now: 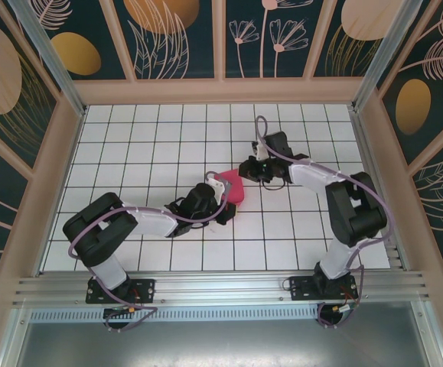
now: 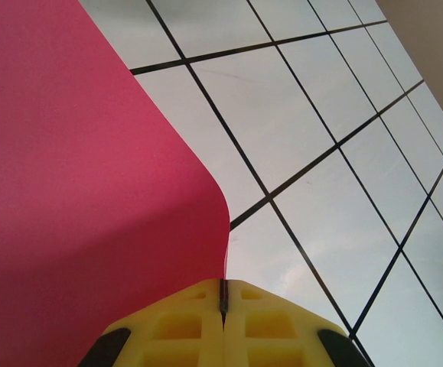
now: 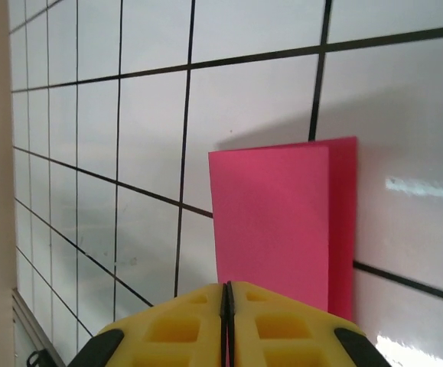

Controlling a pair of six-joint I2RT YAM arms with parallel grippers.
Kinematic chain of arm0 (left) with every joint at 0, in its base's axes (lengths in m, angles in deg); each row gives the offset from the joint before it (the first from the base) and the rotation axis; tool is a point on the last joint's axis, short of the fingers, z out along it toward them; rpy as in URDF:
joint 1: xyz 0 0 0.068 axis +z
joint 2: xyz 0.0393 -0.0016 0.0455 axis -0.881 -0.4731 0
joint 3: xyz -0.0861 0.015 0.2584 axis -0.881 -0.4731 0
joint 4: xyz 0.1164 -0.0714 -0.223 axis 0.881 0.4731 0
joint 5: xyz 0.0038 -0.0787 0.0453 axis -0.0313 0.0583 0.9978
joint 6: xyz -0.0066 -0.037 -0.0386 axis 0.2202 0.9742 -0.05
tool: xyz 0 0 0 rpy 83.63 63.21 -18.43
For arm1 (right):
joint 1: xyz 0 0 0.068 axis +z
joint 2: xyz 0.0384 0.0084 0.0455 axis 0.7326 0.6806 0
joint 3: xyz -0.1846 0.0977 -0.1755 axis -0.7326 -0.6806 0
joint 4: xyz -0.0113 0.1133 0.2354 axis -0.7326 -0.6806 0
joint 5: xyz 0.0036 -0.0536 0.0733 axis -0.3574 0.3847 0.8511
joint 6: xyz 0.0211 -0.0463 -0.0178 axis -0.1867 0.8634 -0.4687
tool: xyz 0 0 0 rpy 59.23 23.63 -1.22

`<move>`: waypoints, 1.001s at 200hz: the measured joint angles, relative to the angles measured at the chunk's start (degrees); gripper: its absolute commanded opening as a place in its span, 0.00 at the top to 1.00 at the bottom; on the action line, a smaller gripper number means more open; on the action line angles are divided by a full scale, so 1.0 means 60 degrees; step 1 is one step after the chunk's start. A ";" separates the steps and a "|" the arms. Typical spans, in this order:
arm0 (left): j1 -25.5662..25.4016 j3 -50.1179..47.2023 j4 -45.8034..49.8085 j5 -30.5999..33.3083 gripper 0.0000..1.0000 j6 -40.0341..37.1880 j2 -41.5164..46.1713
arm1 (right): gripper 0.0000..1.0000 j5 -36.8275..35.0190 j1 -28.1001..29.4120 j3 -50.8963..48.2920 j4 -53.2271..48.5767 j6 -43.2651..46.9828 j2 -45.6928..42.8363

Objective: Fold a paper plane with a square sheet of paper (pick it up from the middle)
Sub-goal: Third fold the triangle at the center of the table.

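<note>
Magenta-pink square sheet of paper (image 1: pixel 233 188) doubled over, bowed; layers offset, edges straight.

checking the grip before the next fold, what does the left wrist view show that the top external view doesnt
Left wrist view: the left gripper up close, its yellow fingers closed, with the curled edge of the square sheet of paper running into the seam between them. Top external view: the right gripper beside the sheet's far edge, and the patterned walls. Both: the pink sheet and the white tiled floor.
</note>
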 measured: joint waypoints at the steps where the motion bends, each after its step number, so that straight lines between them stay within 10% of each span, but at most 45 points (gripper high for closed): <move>1: 0.0000 0.0000 0.0000 -0.0004 1.00 0.0000 0.0000 | 0.88 0.0004 0.0007 0.0025 -0.0015 0.0018 0.0036; 200: 0.0725 0.0849 0.1311 0.0149 1.00 -0.0816 -0.0484 | 0.89 -0.0393 0.0379 0.2346 -0.2171 0.2499 0.2820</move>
